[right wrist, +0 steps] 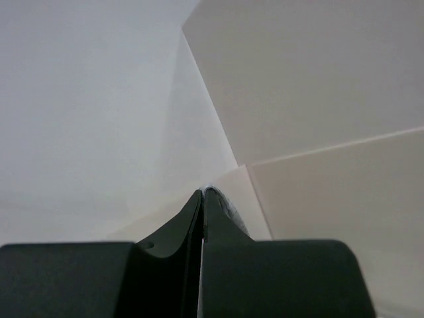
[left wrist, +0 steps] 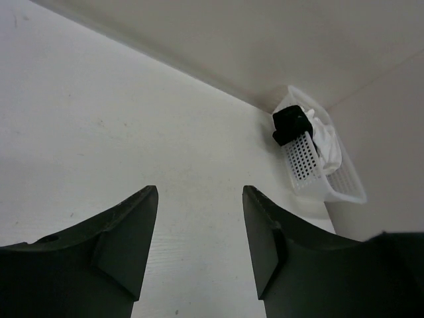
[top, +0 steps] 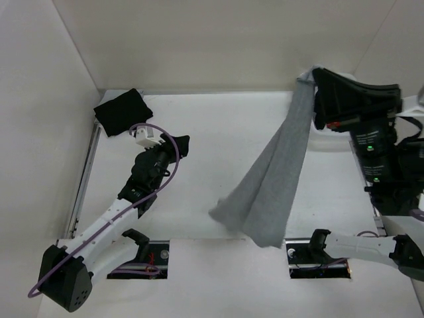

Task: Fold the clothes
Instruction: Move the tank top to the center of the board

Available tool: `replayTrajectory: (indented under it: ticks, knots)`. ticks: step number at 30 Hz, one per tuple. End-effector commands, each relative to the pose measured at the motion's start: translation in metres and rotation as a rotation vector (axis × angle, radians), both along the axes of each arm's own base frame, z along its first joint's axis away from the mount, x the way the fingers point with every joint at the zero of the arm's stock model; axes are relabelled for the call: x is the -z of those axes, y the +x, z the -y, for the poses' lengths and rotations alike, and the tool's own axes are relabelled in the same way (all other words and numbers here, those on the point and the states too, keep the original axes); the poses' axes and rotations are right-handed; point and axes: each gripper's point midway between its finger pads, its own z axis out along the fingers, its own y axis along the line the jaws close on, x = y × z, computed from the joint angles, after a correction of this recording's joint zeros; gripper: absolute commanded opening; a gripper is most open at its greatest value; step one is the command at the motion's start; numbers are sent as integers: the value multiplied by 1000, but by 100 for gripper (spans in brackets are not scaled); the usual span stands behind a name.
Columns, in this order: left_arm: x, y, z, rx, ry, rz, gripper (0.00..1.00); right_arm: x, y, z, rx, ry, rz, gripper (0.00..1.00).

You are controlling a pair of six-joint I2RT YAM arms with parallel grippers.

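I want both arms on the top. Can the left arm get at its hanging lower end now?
Probably yes. The left gripper is open, and only bare table lies between it and the top, which hangs from the shut right gripper.

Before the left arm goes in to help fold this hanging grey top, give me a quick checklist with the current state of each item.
1. The right fingers shut on the grey top: ok.
2. The left fingers open, nothing between them: ok.
3. Top spread flat on the table: not ok, it hangs bunched.
4. The black garment apart from the top: ok.
5. Which edge is pinched: cannot tell.
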Motion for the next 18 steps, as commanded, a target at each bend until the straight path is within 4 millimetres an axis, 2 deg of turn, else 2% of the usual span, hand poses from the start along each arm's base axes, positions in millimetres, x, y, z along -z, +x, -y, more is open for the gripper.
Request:
replayTrajectory:
  ticks: [1, 2, 4, 5, 7, 10, 12, 14, 15, 16, 18]
  knots:
    - [24, -3, -9, -27, 5, -69, 52, 61, 54, -59, 34, -116, -113, 2]
    - [30, -4, -9, -26, 8, -83, 52, 77, 67, -68, 29, -129, -141, 2]
    - [43, -8, -4, -3, 15, -117, 52, 126, 109, -92, 9, -155, -239, 2]
    - [48, -10, -2, 9, 21, -127, 52, 139, 122, -97, 6, -157, -269, 1]
    - [67, -14, 5, 47, 44, -170, 51, 178, 163, -109, 8, -164, -363, 1]
    - [101, -20, 10, 72, 76, -253, 51, 200, 189, -120, 0, -163, -424, 0]
    - [116, -20, 6, 57, 72, -295, 50, 197, 196, -127, -12, -148, -433, 0]
    - [117, -18, 3, 46, 53, -303, 50, 178, 196, -126, -8, -134, -404, 0]
    - [111, -17, 1, 44, 43, -289, 49, 158, 190, -127, -9, -129, -366, 0]
    - [106, -15, 1, 43, 36, -277, 49, 150, 187, -127, -5, -127, -350, 0]
    - [81, -10, -7, 18, 13, -222, 49, 105, 168, -116, 20, -117, -279, 0]
